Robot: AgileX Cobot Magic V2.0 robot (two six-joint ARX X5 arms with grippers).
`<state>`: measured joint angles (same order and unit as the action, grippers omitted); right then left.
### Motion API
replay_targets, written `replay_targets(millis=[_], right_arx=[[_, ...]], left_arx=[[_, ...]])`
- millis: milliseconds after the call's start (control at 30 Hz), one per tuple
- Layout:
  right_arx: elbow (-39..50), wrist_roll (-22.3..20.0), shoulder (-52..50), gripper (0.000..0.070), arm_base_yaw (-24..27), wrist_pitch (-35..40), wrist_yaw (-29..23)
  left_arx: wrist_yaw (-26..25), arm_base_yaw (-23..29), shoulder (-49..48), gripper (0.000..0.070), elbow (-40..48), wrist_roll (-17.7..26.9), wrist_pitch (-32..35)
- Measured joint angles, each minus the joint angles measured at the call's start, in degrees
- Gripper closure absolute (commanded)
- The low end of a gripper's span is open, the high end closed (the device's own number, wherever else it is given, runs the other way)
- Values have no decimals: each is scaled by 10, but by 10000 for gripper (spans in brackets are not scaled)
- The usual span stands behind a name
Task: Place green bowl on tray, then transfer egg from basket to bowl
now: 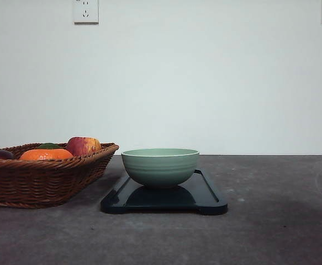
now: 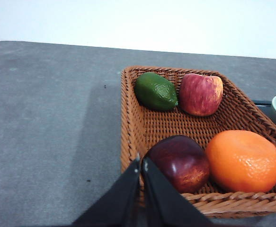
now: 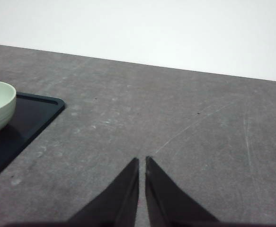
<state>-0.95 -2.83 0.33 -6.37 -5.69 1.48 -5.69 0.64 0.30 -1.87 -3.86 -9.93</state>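
Nearest our left wrist camera, the left pincer has its two black fingers pressed together, tips meeting with only a thin seam between them and nothing held. Those tips sit above the near braided rim of the wide brown woven wicker basket. Just past them lies the smooth reddish-brown oval egg, touching the large round orange fruit beside it. At the basket's far end a bumpy green avocado-like fruit and a red-yellow apple sit side by side. Woven floor shows bare between the two pairs.

Our right pincer is likewise pressed together and empty, over bare dark grey bench. We see open bench all around it, reaching to the far edge where the white wall begins.

From the front, the pale sage-green round ceramic bowl stands upright on the flat glossy black rectangular tray, toward its far end, with bare tray in front of it. The basket's slanted side stands near the tray's left edge, a narrow strip of bench between them. Right of the tray, the bench lies open.
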Motion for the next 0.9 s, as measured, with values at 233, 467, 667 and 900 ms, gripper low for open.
replay_targets(millis=[233, 467, 667, 900], right_arx=[[0, 0, 0, 682, 0, 0, 0], [0, 0, 0, 682, 0, 0, 0], [0, 0, 0, 682, 0, 0, 0], [0, 0, 0, 682, 0, 0, 0]], left_arx=[[0, 0, 0, 700, 0, 0, 0], [0, 0, 0, 700, 0, 0, 0], [0, 0, 0, 700, 0, 0, 0], [0, 0, 0, 700, 0, 0, 0]])
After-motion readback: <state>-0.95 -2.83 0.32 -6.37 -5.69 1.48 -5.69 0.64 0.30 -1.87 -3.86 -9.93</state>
